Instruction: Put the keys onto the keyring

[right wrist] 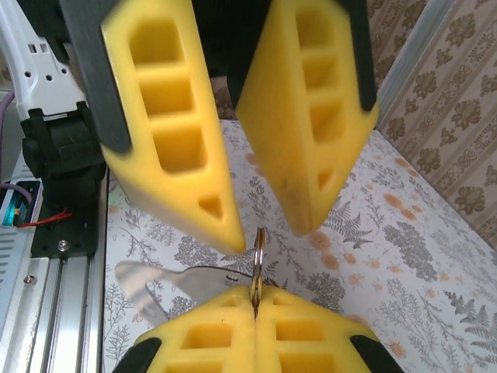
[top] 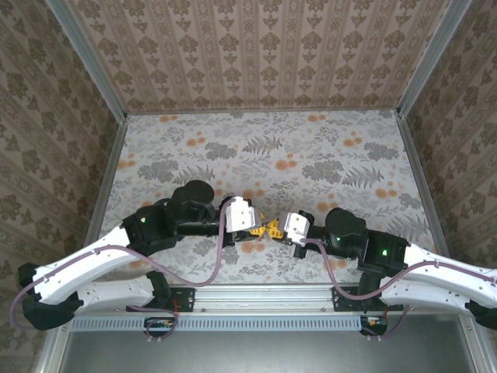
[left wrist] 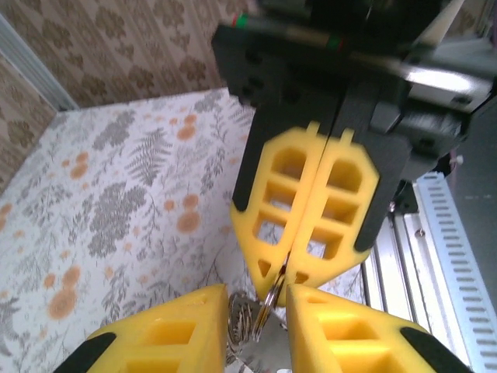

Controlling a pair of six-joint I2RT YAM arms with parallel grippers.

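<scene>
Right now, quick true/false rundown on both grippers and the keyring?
1. The right gripper is shut on the keyring. True.
2. The left gripper is clamped shut. False: its fingers stand apart, with the keyring's edge at the gap between them.
3. The keyring lies flat on the table. False: it is held up off the floral surface, pinched edge-on by the right gripper.
4. The two grippers meet tip to tip, midway between the arms. True.
</scene>
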